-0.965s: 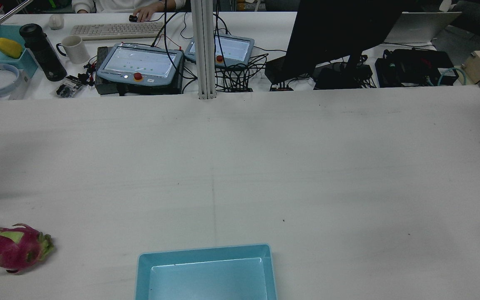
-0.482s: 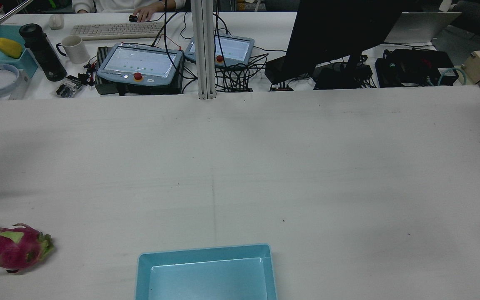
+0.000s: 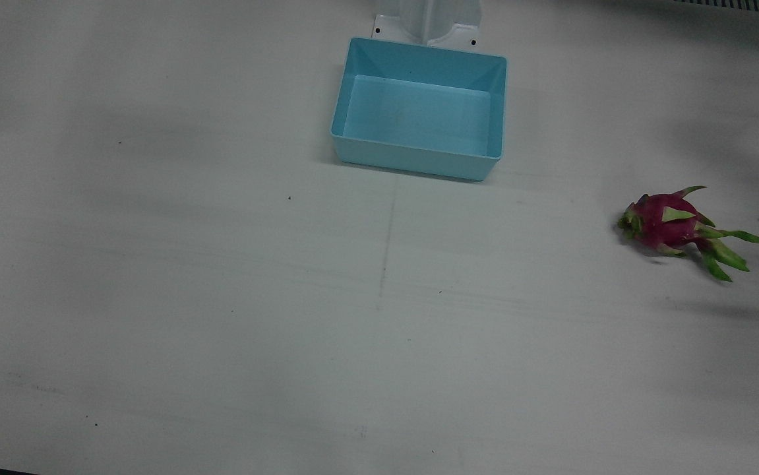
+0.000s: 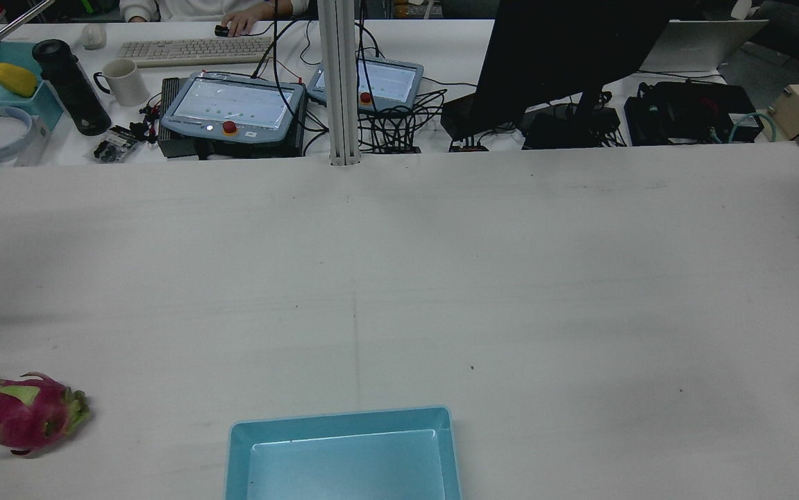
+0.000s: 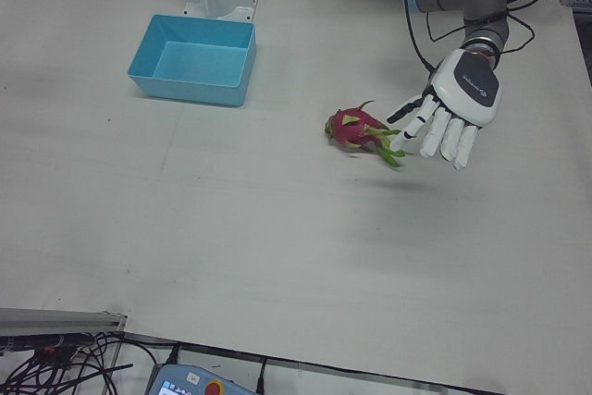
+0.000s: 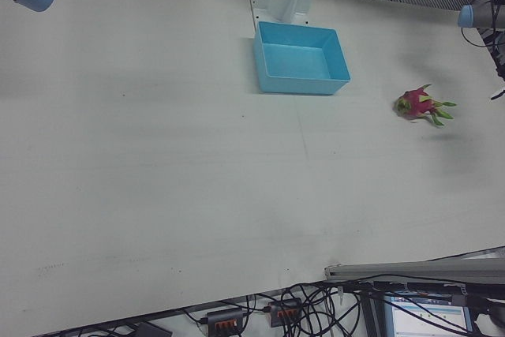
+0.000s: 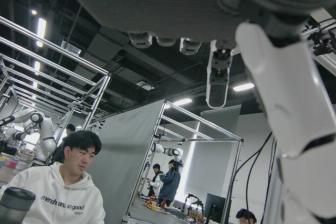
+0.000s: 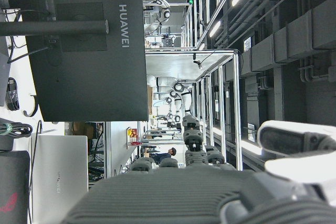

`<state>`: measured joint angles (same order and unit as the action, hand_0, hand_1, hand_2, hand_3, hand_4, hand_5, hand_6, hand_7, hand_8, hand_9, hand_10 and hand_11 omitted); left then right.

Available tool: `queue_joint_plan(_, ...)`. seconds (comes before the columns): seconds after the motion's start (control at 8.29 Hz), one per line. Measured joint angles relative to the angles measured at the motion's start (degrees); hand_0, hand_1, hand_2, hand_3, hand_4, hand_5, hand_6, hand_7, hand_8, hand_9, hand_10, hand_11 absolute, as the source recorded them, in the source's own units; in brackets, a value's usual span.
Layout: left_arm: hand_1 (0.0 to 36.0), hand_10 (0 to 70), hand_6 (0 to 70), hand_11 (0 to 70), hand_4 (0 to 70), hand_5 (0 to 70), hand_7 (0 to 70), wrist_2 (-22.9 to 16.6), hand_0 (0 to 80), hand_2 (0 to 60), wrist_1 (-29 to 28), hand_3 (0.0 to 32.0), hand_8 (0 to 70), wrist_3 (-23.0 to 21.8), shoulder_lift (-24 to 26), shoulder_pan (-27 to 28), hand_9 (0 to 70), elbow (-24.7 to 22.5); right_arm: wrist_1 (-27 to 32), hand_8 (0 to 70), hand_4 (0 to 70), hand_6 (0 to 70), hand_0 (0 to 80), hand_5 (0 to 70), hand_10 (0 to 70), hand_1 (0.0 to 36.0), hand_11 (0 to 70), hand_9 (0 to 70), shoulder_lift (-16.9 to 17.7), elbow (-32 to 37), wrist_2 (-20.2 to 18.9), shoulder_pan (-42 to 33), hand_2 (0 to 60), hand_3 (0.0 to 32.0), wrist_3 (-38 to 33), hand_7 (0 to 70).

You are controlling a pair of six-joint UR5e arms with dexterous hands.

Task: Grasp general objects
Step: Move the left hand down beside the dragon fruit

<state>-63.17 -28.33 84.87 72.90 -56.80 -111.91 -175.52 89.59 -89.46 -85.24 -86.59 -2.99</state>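
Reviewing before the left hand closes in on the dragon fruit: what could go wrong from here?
1. The left hand hovers open beside the dragon fruit, on its leafy end; fingers may catch only the thin green leaves, not the body.
2. The rounded fruit lies loose on the table; a sideways nudge could roll it away.

Rear and front views (facing opposite ways) share the table (image 4: 510, 278).

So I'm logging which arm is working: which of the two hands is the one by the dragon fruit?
The left hand, open with fingers spread, hangs just beside the dragon fruit. The right hand shows only in its own camera, facing away from the table.
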Motion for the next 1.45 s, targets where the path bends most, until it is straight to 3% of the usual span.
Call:
queue_joint_plan(0.12, 28.0, 0.0, 0.0, 2.8, 9.4, 46.3, 8.8, 1.70, 67.1, 9.4, -3.44, 0.0, 0.0, 2.69, -2.87, 3.91, 0.3, -0.95, 0.00, 0.0, 0.0, 0.0, 0.0, 0.0, 0.0, 0.0, 0.0, 0.0, 0.03, -0.01, -0.01, 0.01, 0.0, 0.0, 0.00, 0.0)
queue_joint_plan(0.24, 30.1, 0.0, 0.0, 3.7, 11.5, 49.0, 9.3, -1.62, 80.0, 3.1, -1.88, 0.0, 0.0, 1.70, -3.98, 5.99, 0.4, -2.10, 0.00, 0.0, 0.0, 0.0, 0.0, 0.0, 0.0, 0.0, 0.0, 0.0, 0.02, 0.01, -0.01, 0.02, 0.0, 0.0, 0.00, 0.0)
queue_joint_plan(0.36, 29.6, 0.0, 0.0, 2.1, 9.9, 30.9, 8.9, -7.78, 80.0, 0.1, 3.70, 0.0, 0.0, -1.17, -4.24, 6.78, 0.3, -3.67, 0.00, 0.0, 0.0, 0.0, 0.0, 0.0, 0.0, 0.0, 0.0, 0.0, 0.01, 0.01, -0.01, 0.02, 0.0, 0.0, 0.00, 0.0)
queue_joint_plan(0.48, 31.9, 0.0, 0.0, 1.2, 8.2, 17.1, 9.0, -14.26, 80.0, 0.0, 9.38, 4.6, 0.0, -4.17, -4.23, 6.75, 0.4, -4.84, 0.00, 0.0, 0.0, 0.0, 0.0, 0.0, 0.0, 0.0, 0.0, 0.0, -0.01, 0.01, -0.01, 0.02, 0.0, 0.0, 0.00, 0.0)
queue_joint_plan(0.6, 33.1, 0.0, 0.0, 0.1, 6.3, 10.3, 7.7, -19.09, 80.0, 0.0, 14.30, 8.6, 0.0, -6.39, -4.24, 6.54, 0.1, -5.63, 0.00, 0.0, 0.0, 0.0, 0.0, 0.0, 0.0, 0.0, 0.0, 0.0, 0.00, 0.02, -0.01, 0.02, 0.0, 0.0, 0.00, 0.0)
queue_joint_plan(0.72, 34.2, 0.0, 0.0, 0.0, 4.9, 5.8, 6.9, -22.95, 80.0, 0.0, 18.82, 11.0, 0.0, -7.52, -4.24, 6.31, 0.0, -6.29, 0.00, 0.0, 0.0, 0.0, 0.0, 0.0, 0.0, 0.0, 0.0, 0.0, 0.02, 0.02, -0.01, 0.02, 0.0, 0.0, 0.00, 0.0)
queue_joint_plan(0.84, 32.5, 0.0, 0.0, 0.0, 3.5, 4.1, 6.7, -26.17, 80.0, 0.0, 22.68, 11.2, 0.0, -7.54, -4.24, 6.05, 0.0, -6.79, 0.00, 0.0, 0.0, 0.0, 0.0, 0.0, 0.0, 0.0, 0.0, 0.0, 0.02, 0.01, -0.01, 0.02, 0.0, 0.0, 0.00, 0.0)
queue_joint_plan(1.09, 30.7, 0.0, 0.0, 0.0, 2.4, 5.7, 7.1, -29.98, 80.0, 0.0, 27.89, 8.6, 0.0, -5.48, -4.38, 5.27, 0.0, -7.21, 0.00, 0.0, 0.0, 0.0, 0.0, 0.0, 0.0, 0.0, 0.0, 0.0, 0.02, 0.01, 0.01, 0.02, 0.0, 0.0, 0.00, 0.0)
queue_joint_plan(1.21, 31.3, 0.0, 0.0, 0.0, 1.6, 2.9, 7.0, -30.69, 80.0, 0.0, 28.54, 10.8, 0.0, -5.25, -4.53, 5.15, 0.0, -7.33, 0.00, 0.0, 0.0, 0.0, 0.0, 0.0, 0.0, 0.0, 0.0, 0.0, 0.01, 0.01, 0.02, 0.02, 0.0, 0.0, 0.00, 0.0)
queue_joint_plan(1.45, 29.8, 0.0, 0.0, 0.0, 0.0, 0.0, 6.7, -28.77, 68.3, 2.6, 26.45, 18.4, 0.0, -5.18, -4.70, 5.40, 0.0, -7.51, 0.00, 0.0, 0.0, 0.0, 0.0, 0.0, 0.0, 0.0, 0.0, 0.0, 0.03, 0.00, 0.00, 0.02, 0.0, 0.0, 0.00, 0.0)
